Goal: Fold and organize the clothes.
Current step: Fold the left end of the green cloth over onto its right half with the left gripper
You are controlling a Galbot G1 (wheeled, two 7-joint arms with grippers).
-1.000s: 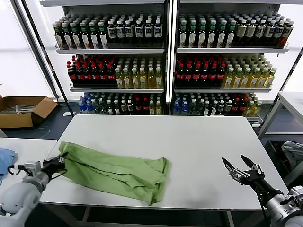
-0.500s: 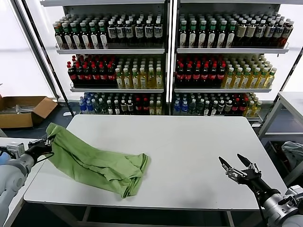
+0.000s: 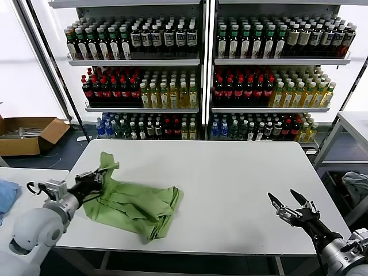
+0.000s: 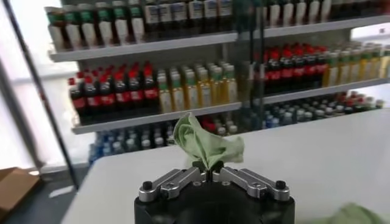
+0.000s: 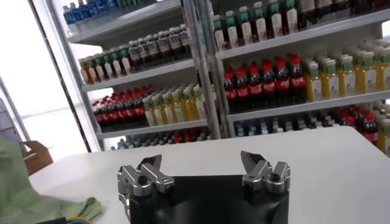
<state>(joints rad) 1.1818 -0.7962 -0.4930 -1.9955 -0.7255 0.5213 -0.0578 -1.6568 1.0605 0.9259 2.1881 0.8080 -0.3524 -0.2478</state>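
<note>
White, smooth and rectangular, one table [image 3: 241, 172] fills the middle of the scene, with two metal shelving units [image 3: 201, 63] of bottles standing behind it, each unit carrying three visible rows.

Left gripper [image 3: 95, 178]: the two fingers are closed on a pinch of green fabric. In the left wrist view the same gripper [image 4: 209, 173] shows both metal fingers meeting at the tips, with a crumpled tuft of cloth standing up out of them. The gripper sits over the table's left side, well above the surface.

One light green shirt [image 3: 135, 204] is present. It is soft, thin and creased. Its gripped corner rises to a small peak at the far left; from there the cloth slopes down and lies bunched in loose folds on the near-left part of the table, extending right toward the middle and reaching close to the near edge. No collar, buttons or print can be made out.

Right gripper [image 3: 291, 206]: its two dark pointed fingers are spread apart and hold nothing. It hangs at the near-right corner of the table, well apart from the shirt. In the right wrist view, this gripper [image 5: 204, 167] shows a wide gap between its fingers.

One brown cardboard box [image 3: 26, 133] lies on the floor at far left. One blue cloth [image 3: 7, 194] rests on a second white surface at the left edge.
</note>
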